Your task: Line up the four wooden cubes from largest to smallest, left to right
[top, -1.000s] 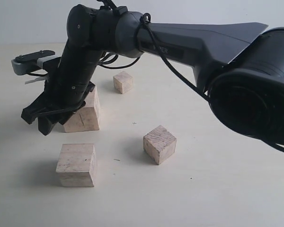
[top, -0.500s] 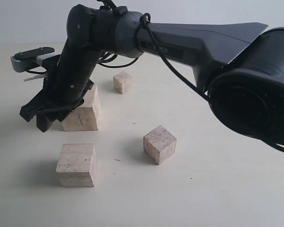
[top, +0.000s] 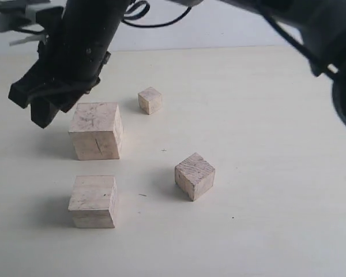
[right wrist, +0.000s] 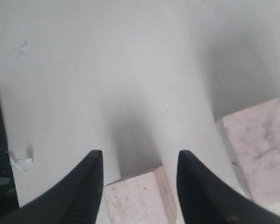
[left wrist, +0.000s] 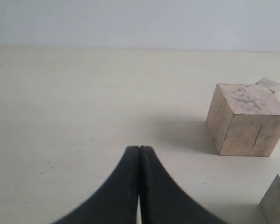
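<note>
Four wooden cubes sit on the pale table. The largest (top: 96, 131) is at the left, with the second largest (top: 93, 201) in front of it. The third (top: 194, 176) lies toward the middle and the smallest (top: 150, 100) farther back. My right gripper (top: 33, 109) hangs open above the table, up and left of the largest cube, holding nothing. In the right wrist view a cube (right wrist: 137, 198) shows below, between the gripper's (right wrist: 140, 156) fingers and apart from both. My left gripper (left wrist: 139, 148) is shut and empty, well above bare table, with the largest cube (left wrist: 246, 119) off to its side.
The right arm's black links (top: 86, 40) reach across the top of the exterior view. A second cube (right wrist: 261, 144) lies to one side in the right wrist view. A corner of another cube (left wrist: 275, 203) shows at the left wrist view's edge.
My right gripper has risen and drawn off the largest cube, which now stands fully uncovered. None of the cubes has moved, and the jaws have kept the same gap.
</note>
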`<state>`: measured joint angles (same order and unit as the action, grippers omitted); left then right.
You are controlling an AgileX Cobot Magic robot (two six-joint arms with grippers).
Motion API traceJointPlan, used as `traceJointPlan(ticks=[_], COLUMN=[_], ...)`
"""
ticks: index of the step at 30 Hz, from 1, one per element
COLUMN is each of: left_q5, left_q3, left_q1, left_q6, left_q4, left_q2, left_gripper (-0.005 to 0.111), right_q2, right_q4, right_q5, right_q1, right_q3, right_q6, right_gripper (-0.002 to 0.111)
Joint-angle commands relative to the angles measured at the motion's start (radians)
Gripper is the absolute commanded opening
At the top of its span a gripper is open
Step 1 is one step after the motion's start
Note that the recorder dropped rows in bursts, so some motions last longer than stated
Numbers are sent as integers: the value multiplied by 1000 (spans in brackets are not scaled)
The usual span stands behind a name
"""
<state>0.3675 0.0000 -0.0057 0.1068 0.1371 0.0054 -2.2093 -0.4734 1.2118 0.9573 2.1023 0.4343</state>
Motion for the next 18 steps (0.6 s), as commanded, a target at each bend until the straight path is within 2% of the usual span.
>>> traceJointPlan(ticks=[1, 3, 5, 8, 12, 18], left_q5=[-11, -11, -11, -11, -11, -11], left_q3=[0, 0, 0, 0, 0, 0], left_q1=[-5, -5, -5, -5, -5, -5], left_q6=[2, 2, 2, 2, 2, 2], left_q4=[0, 0, 0, 0, 0, 0], left_q2=[-5, -5, -5, -5, -5, -5], left_gripper=[0, 0, 0, 0, 0, 0], right_q2=[72, 75, 79, 104, 197, 308], right_q4=[91, 173, 218, 221, 219, 198], right_q5=[9, 9, 9, 9, 9, -231], right_q1=[0, 0, -2, -11, -11, -11], right_q3=[-3, -3, -38, -136, -280, -465], right_q6=[152, 152, 152, 163, 273, 285], right_gripper=[58, 74, 81, 82, 82, 82])
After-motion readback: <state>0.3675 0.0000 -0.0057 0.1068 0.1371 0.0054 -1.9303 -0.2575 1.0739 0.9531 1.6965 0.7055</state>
